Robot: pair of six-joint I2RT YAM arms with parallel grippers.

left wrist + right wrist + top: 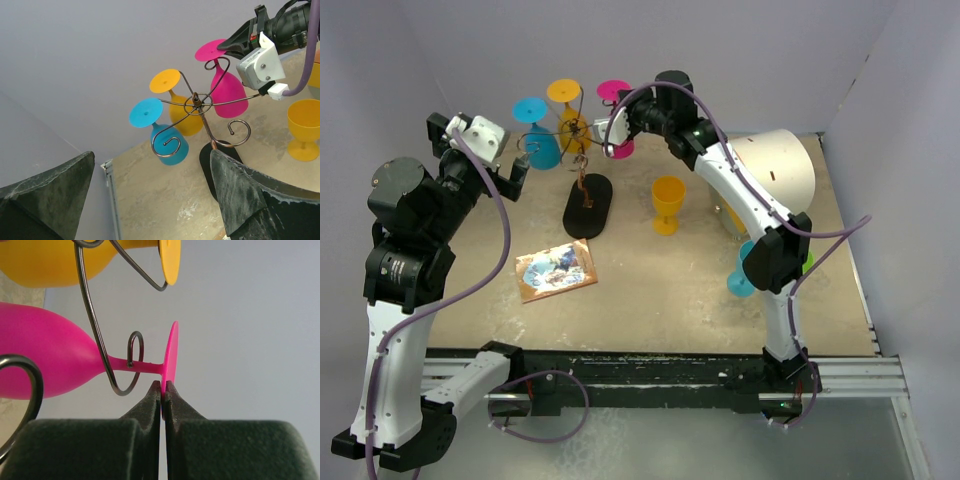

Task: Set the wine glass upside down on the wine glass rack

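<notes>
The wine glass rack [582,135] stands on its black oval base [588,206] at the back of the table. A pink wine glass [45,365] hangs upside down with its stem inside one of the rack's wire loops [134,348]. My right gripper [163,389] is shut on the rim of that glass's foot; it also shows in the top view [616,128]. A cyan glass [536,132] and an orange glass [565,98] hang on other arms. My left gripper [152,155] is open and holds nothing, a little left of the rack [196,101].
An upright orange glass [667,203] stands right of the rack's base. Another cyan glass [744,277] sits behind my right arm's elbow. A large cream cone [775,166] lies at the back right. A printed card [556,270] lies on the table in front.
</notes>
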